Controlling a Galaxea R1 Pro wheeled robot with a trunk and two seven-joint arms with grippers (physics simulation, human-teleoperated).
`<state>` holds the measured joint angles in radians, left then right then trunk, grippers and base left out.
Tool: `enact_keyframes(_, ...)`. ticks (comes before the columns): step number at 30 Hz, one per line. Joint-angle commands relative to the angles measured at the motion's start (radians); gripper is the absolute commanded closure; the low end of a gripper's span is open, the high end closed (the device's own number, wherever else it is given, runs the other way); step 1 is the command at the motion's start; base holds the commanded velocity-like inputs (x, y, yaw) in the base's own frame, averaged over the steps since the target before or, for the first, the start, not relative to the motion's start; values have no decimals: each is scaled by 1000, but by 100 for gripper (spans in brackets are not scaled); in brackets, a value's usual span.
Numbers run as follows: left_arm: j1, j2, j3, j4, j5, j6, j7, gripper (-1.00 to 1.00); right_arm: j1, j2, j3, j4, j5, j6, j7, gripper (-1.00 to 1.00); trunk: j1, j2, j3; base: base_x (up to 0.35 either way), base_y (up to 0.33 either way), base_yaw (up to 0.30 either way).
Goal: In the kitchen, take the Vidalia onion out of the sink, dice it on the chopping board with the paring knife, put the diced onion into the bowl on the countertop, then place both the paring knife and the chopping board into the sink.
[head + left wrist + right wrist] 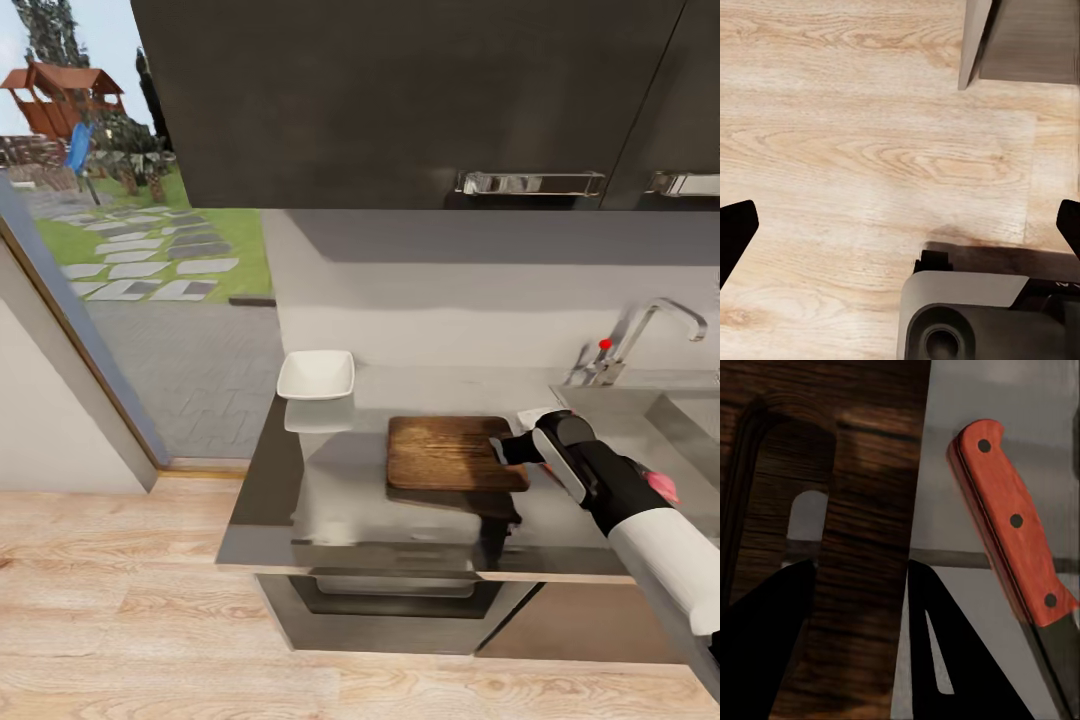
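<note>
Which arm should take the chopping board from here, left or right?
Right. Its hand sits at the chopping board's slotted end, fingers straddling the board's edge strip, paring knife just beside. The left hand hangs open over the floor.

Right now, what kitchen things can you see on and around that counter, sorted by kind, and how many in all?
Boards: 1, brown board, its slot end between the right end effector's fingers
Knives: 1, red-handled knife beside the board
Bowls: 1, white bowl
Taps: 1, chrome tap with a red knob
Total: 4
</note>
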<state>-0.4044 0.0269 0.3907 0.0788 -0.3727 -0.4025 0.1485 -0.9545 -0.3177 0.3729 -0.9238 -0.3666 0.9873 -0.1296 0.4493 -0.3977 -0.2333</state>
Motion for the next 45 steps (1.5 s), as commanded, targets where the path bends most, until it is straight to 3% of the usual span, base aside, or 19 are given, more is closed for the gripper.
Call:
enact_keyframes(1, -2, 1, 5, 5, -11, -7, 8, -100, -1, -2, 4, -1, -12, 2, -10, 100, 1, -2, -2, 0, -216, 0)
enact_keyframes(23, -2, 1, 5, 5, -11, -7, 8, -100, -1, 7, 4, 3, -17, -1, -3, 100, 1, -2, -2, 0, -28, 0)
enact_keyframes(31, -2, 1, 5, 5, -11, -7, 8, -100, -1, 9, 4, 8, -18, -1, 67, 100, 1, -2, -2, 0, 0, 0)
enact_keyframes(45, -2, 1, 4, 5, -11, -7, 8, -100, -1, 8, 4, 20, -18, -2, 81, 100, 1, -2, -2, 0, 0, 0)
